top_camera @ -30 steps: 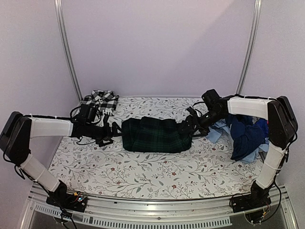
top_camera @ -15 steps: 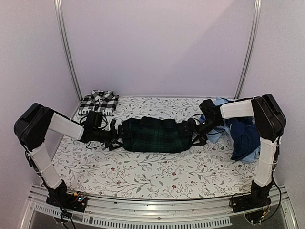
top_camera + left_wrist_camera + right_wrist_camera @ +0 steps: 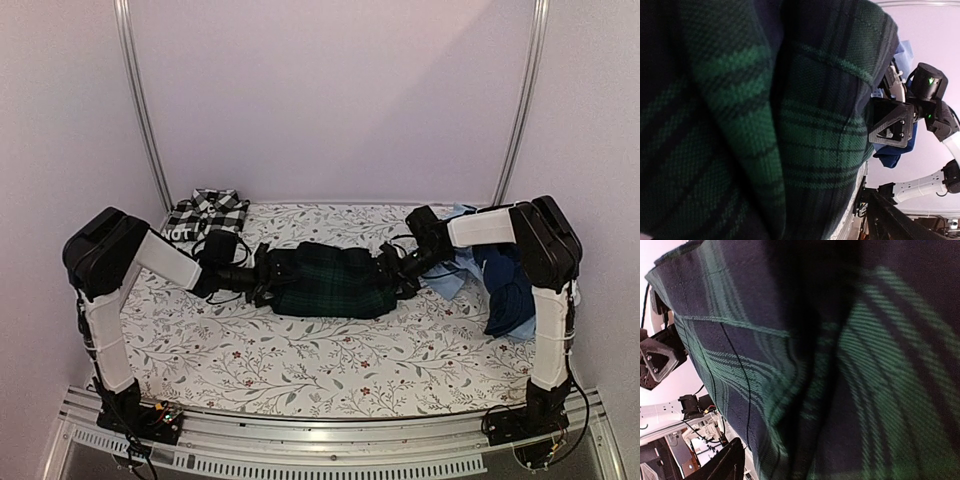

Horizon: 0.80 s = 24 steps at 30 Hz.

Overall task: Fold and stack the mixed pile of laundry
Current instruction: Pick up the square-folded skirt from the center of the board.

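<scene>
The dark green-navy plaid garment (image 3: 330,282) lies bunched in the middle of the surface (image 3: 330,365). The left end effector (image 3: 262,285) is buried at its left end and the right end effector (image 3: 393,274) at its right end. Cloth fills both wrist views, so it cannot be told whether either one is pinching it.

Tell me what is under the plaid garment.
The plaid garment lies on the floral cover. The left gripper and right gripper meet its ends. Whether their fingers or anything else sit beneath is hidden by the cloth.
</scene>
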Each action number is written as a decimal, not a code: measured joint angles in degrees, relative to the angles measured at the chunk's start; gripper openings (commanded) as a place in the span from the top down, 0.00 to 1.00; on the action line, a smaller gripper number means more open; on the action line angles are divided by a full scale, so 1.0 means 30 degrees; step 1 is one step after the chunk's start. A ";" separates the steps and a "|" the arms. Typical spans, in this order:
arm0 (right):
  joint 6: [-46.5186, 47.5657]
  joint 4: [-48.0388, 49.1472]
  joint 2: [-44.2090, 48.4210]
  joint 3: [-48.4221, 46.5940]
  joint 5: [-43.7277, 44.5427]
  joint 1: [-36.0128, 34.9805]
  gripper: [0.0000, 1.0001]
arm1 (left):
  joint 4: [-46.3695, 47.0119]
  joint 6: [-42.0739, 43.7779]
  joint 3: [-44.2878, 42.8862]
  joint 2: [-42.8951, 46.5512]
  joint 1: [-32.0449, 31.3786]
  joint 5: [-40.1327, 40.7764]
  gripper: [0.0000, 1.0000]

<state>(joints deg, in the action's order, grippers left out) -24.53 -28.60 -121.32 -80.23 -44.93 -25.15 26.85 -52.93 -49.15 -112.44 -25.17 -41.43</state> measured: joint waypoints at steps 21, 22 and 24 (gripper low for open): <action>-0.0882 0.0976 -0.2404 -0.2543 -0.1268 -0.1457 0.33 | -0.1566 0.0029 -0.3876 -0.2688 -0.0918 0.0962 0.58; -0.0882 0.0998 -0.2412 -0.2543 -0.1275 -0.1457 0.31 | -0.1545 0.0022 -0.3891 -0.2776 -0.0925 0.1020 0.65; -0.0889 0.1035 -0.2433 -0.2557 -0.1304 -0.1457 0.28 | -0.1610 -0.0146 -0.3934 -0.2849 -0.0947 0.1166 0.80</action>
<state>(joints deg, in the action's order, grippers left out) -27.20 -25.50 -128.62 -87.90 -48.84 -29.52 22.02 -53.36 -60.95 -120.99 -28.01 -37.93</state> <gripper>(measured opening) 0.678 0.383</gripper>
